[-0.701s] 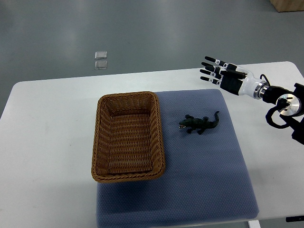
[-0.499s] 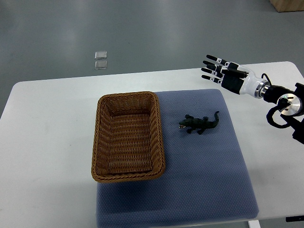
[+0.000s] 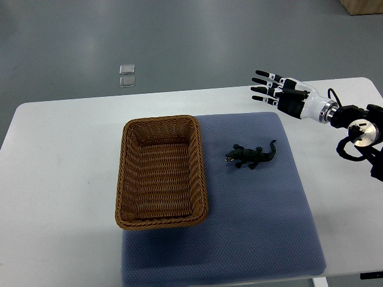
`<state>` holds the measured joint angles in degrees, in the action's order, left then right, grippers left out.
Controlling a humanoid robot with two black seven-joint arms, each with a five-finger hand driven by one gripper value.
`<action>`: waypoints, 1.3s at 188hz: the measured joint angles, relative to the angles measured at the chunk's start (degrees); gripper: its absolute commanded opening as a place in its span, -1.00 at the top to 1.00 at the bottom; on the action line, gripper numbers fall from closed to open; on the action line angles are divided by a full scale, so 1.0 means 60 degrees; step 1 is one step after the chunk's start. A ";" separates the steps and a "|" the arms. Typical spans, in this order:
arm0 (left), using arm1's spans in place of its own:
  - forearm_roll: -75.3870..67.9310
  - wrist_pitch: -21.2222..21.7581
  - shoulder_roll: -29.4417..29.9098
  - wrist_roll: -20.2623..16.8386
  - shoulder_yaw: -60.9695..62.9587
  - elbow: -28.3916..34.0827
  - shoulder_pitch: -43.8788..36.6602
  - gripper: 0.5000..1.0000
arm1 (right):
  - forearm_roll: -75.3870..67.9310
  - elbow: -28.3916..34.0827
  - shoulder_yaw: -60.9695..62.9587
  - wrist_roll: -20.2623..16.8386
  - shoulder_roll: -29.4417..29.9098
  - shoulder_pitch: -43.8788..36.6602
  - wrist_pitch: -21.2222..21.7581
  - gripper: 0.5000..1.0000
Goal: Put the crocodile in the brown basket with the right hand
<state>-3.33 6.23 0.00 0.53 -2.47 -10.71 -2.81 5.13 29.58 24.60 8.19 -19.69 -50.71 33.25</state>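
Reaching in from the right edge with the right hand [image 3: 282, 94], opened wide and holding nothing. Pointing to the left with straight, separated fingers [image 3: 263, 89], with wrist and forearm stretched almost level above the far right part of the worktop [image 3: 60, 179]. Hovering apart from everything, just past the far edge of the blue-grey mat [image 3: 257, 233]. Probably spread like this to be ready for closing over a small toy from above; hard to tell how exactly the palm is turned.

Finding the crocodile [image 3: 251, 156] nearer than the hand and a little to the left, flat on the mat, head to the left and tail toward the far right, untouched. Lying in open space, so likely easy to approach from above without meeting any wall.

Finding the brown basket [image 3: 161, 122] just left of the crocodile, close but not touching, at the left end of the mat, empty inside. Placed so near probably to keep the carry short. Needing next, by judgement, a descent toward the near left and then a closing around the thin body; grasp not yet begun.
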 measured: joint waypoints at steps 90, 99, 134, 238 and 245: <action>0.0000 0.0000 0.0000 0.0000 0.0002 0.0000 0.0001 -1.00 | 0.6638 0.0429 -0.0065 0.2263 -0.0182 -0.0702 -0.0155 -0.69; 0.0000 0.0000 0.0000 0.0000 0.0002 0.0000 0.0000 -1.00 | 0.7186 0.0570 -0.0074 0.2440 -0.0271 -0.0759 -0.0156 -0.69; 0.0000 0.0000 0.0000 0.0000 0.0002 -0.0002 0.0001 -1.00 | 1.0051 0.1018 -0.0104 0.3322 -0.0517 -0.0992 -0.0147 -0.69; 0.0000 0.0002 0.0000 0.0000 0.0002 -0.0003 0.0000 -1.00 | 1.3279 0.1736 -0.3064 0.3723 -0.0427 -0.2215 -0.1306 -0.69; 0.0000 0.0002 0.0000 0.0000 0.0002 -0.0003 0.0000 -1.00 | 1.3280 0.1736 -0.3420 0.3809 -0.0406 -0.2335 -0.1568 -0.69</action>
<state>-3.33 6.24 0.00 0.52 -2.46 -10.73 -2.81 84.81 40.00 4.08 31.05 -22.13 -64.72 23.85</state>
